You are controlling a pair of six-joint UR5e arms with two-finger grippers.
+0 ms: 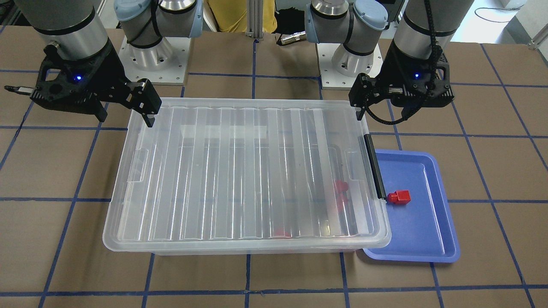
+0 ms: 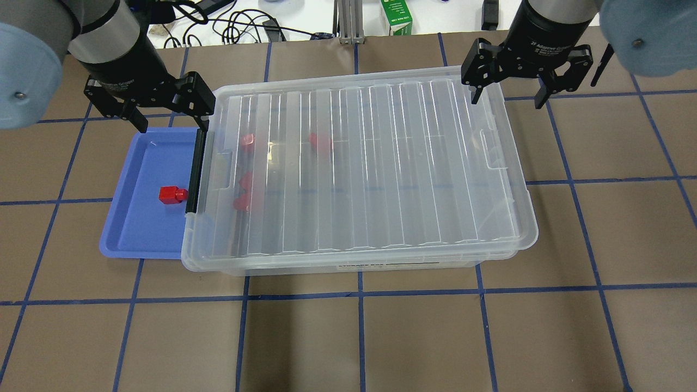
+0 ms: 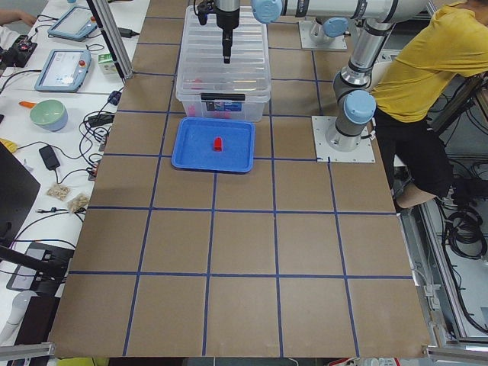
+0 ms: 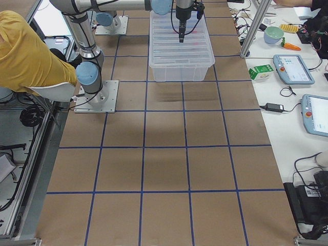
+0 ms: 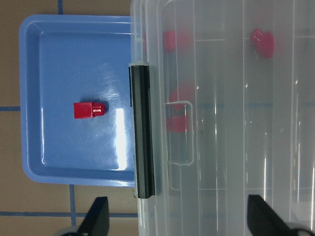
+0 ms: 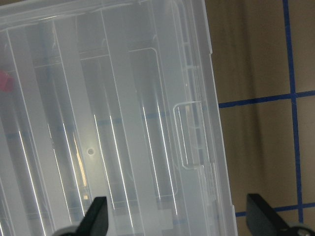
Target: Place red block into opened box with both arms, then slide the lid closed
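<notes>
One red block (image 2: 173,194) lies in a shallow blue tray (image 2: 136,228), close to the black bar (image 2: 195,171) at the box's short end. The clear box (image 2: 348,267) is covered almost fully by the ribbed lid (image 2: 381,163). Several more red blocks (image 2: 321,141) show blurred through the lid. My left gripper (image 2: 171,120) hangs open above the box's far corner by the tray, empty; its wrist view shows the block (image 5: 88,110) and bar (image 5: 141,132) below. My right gripper (image 2: 506,98) is open and empty over the opposite far corner of the lid (image 6: 123,123).
The blue tray (image 1: 428,239) is tucked partly under the box's end. The two arm base plates (image 1: 150,64) stand behind the box. A person in a yellow shirt (image 3: 419,69) is beside the robot. Side benches hold tablets, cables and a bowl (image 3: 47,114).
</notes>
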